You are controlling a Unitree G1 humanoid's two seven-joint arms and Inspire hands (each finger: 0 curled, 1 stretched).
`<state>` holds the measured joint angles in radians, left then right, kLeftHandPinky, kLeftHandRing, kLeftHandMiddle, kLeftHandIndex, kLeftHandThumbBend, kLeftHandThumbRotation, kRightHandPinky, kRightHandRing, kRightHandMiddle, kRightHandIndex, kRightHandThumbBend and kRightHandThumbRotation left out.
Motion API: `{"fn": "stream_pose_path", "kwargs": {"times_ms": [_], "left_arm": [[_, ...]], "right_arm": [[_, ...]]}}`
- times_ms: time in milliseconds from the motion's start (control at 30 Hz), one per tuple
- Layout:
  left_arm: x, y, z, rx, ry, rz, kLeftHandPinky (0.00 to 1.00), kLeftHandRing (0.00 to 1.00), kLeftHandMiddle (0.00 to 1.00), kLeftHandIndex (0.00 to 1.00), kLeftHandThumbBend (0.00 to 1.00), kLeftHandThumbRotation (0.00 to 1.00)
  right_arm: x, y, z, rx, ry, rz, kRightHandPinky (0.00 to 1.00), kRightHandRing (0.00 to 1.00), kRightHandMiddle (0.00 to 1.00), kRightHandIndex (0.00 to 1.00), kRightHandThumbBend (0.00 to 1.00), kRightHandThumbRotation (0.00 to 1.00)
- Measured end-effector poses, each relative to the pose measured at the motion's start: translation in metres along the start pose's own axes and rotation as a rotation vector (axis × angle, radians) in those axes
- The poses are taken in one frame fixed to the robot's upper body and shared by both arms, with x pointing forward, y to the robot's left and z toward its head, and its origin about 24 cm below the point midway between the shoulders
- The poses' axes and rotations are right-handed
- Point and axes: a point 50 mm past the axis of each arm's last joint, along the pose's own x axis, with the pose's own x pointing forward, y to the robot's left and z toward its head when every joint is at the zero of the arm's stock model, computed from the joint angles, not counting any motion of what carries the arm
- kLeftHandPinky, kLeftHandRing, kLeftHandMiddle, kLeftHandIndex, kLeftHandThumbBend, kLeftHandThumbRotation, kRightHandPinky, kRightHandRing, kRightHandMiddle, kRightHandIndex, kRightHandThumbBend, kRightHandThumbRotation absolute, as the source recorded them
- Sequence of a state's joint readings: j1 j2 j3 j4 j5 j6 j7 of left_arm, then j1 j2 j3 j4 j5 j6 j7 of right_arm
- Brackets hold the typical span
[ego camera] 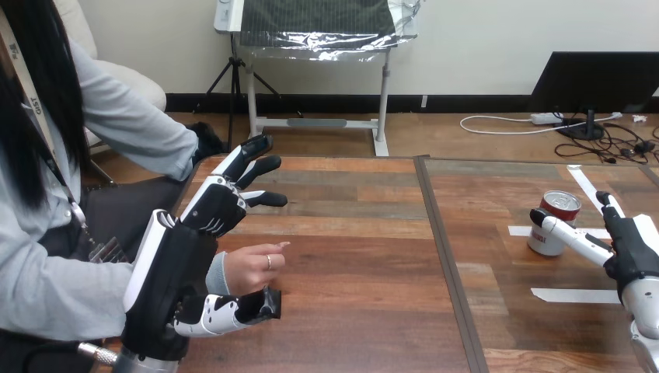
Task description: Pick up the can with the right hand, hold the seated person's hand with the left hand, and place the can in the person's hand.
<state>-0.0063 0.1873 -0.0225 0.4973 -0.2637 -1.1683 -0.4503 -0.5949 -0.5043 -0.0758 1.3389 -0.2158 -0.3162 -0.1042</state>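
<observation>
My L hand (208,211) is at the table's left side, raised on its edge with the back twd the camera. Its fingers (250,165) are straight and spread, pointing up and away from me, and the thumb (231,308) sticks out to the right, well above the table (350,256). The hand is wide apart and is not closed on anything. The person's hand (250,268) is in the gap btw the thumb and the fingers, loosely curled, just above the thumb. I cannot tell if the thumb touches it from below. The upper fingers are well clear of it, so there is no hold. My R hand (631,252) comes in at the right edge, low over the table, also w/ fingers straight and spread. One finger reaches left across the front of the can (561,205), and another points up just beside the can's right side. From here I cannot tell if either one really touches it, and nothing is clamped. The can stands upright on the table's right half, well apart from the person's hand, w/ a red band and a silver top. A few white tape strips (571,295) lie flat on the wood near the can, one of them passing under or behind it.
</observation>
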Motion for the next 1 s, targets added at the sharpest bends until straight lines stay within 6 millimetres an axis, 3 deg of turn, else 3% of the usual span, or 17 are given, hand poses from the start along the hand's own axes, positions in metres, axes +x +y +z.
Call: {"fn": "stream_pose_path", "kwargs": {"times_ms": [1000], "left_arm": [[-0.001, 0.0, 0.0, 0.0, 0.002, 0.002, 0.71, 0.88, 0.92, 0.9, 1.0, 0.64]], "right_arm": [[0.001, 0.014, 0.008, 0.022, -0.018, 0.035, 1.0, 1.0, 1.0, 1.0, 1.0, 0.65]]}}
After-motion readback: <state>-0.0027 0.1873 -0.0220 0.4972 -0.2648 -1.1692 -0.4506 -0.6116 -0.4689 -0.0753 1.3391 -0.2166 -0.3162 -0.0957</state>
